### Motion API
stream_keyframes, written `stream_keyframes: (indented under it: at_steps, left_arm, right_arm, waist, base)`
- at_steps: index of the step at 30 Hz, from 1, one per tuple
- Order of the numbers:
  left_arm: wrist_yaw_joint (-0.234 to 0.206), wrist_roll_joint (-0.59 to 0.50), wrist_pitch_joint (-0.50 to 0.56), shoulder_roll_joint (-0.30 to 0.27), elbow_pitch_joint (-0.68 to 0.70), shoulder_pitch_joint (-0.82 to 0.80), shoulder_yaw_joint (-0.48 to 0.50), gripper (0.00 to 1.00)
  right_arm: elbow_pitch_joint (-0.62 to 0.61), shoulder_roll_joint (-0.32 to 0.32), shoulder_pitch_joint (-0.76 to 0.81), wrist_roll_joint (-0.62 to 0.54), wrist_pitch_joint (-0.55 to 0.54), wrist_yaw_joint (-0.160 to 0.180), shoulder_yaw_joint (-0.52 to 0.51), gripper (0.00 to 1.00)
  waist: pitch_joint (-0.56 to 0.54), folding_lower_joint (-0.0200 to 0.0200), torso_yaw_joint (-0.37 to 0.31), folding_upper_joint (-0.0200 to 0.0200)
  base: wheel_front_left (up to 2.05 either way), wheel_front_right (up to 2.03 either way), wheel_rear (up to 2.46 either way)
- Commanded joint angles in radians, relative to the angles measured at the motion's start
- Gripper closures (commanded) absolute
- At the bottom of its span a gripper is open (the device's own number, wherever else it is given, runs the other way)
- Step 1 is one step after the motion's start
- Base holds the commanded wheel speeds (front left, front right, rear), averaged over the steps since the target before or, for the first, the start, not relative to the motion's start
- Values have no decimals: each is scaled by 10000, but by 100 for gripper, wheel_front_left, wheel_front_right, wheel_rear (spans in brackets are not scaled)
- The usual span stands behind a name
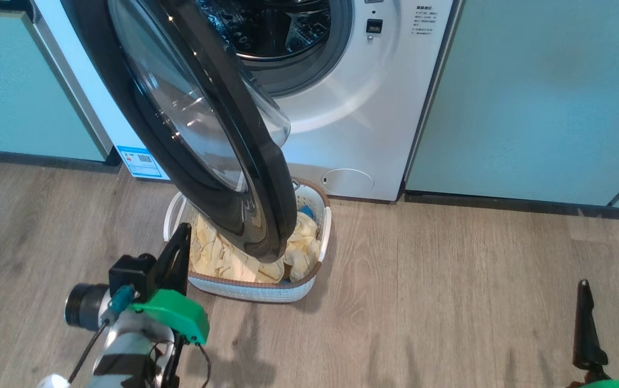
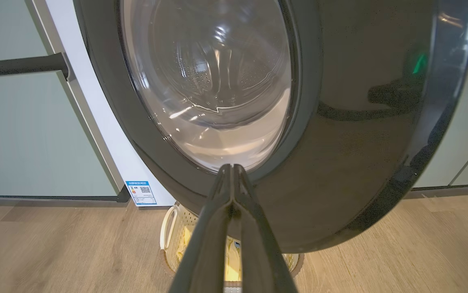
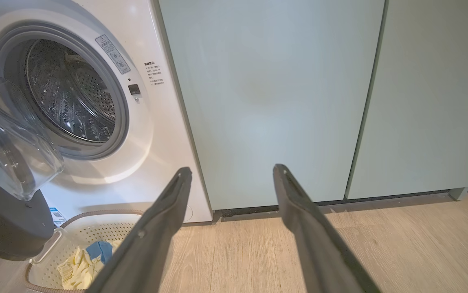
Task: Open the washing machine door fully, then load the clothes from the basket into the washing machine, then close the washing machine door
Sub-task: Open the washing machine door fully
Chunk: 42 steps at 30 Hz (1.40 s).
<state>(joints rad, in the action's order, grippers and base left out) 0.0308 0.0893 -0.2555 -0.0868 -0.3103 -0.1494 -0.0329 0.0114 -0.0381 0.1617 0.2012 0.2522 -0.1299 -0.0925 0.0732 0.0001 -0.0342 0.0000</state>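
The large round glossy black washing machine door (image 1: 266,205), with its clear bulging glass bowl, stood swung out from the front of the white front-loading washing machine (image 1: 352,124). The grey-ringed steel drum (image 1: 282,27) was exposed behind it. The door hung from the machine's left side, and in the head view its lower edge overlapped the basket.

The small rectangular cream plastic basket (image 1: 255,291), with perforated sides and a brown rim, stood on the grey-brown wood-look floor (image 1: 449,296). It sat close against the foot of the machine's front. The soft pale yellow-cream clothes (image 1: 223,258) lay heaped inside it, with a blue patch showing towards the machine side. A small blue sticker (image 1: 142,159) was noted at the machine's lower left corner. Pale green cabinet panels (image 1: 546,97) flanked the machine on both sides.

The left gripper (image 1: 182,229) was clenched, its two dark fingers pressed flat together with nothing between them. It was raised just beside the basket's left handle. In the left wrist view its tips pointed at the outer face of the door, below the glass. Contact with the door could not be determined.

The right gripper (image 1: 608,288) was released, its fingers spread wide and grasping nothing. It was held low over the floor, well apart from the basket and to the machine's right.
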Motion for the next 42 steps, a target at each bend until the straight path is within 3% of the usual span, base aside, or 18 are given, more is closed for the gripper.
stream_keyframes:
  at_steps: [1, 9, 17, 22, 28, 35, 42]
  left_arm:
    - [-60, -7, -63, -243, 253, -574, 349, 100]
    - [-479, -315, -63, -371, 918, -1188, 436, 100]
    - [-1076, -1117, -63, -674, 3332, -2598, 305, 100]
    - [-828, -1414, -58, -563, 4264, -3719, -457, 100]
    - [-74, -1326, 637, -61, 4893, -4384, -2093, 100]
    - [461, -308, 1813, 267, 5034, -3891, -3910, 100]
    - [567, 546, 2590, 334, 4375, -2698, -5463, 100]
  right_arm:
    - [-357, -122, -213, -56, 95, -8, 179, 0]
    - [-372, -122, -245, -40, 95, -8, 108, 0]
    - [-367, -122, -297, 51, 95, -8, 35, 0]
    - [-340, -122, -317, 101, 95, -8, 98, 0]
    - [-303, -122, -299, 129, 95, -8, 233, 0]
    - [-261, -122, -287, 163, 95, -8, 245, 0]
    - [-187, -122, -271, 176, 95, -8, 260, 0]
  waist:
    - [-1, -1, 1, 0]
    - [12, -1, 22, 0]
    - [22, -1, 100, 0]
    - [-74, -1, 64, 0]
    - [-116, -1, -25, 0]
    - [-107, -1, -91, 0]
    - [-89, -1, -123, 0]
  base:
    - [0, 0, 0]
    - [0, 0, 0]
    - [0, 0, 0]
    - [0, 0, 0]
    - [0, 0, 0]
    - [0, 0, 0]
    - [0, 0, 0]
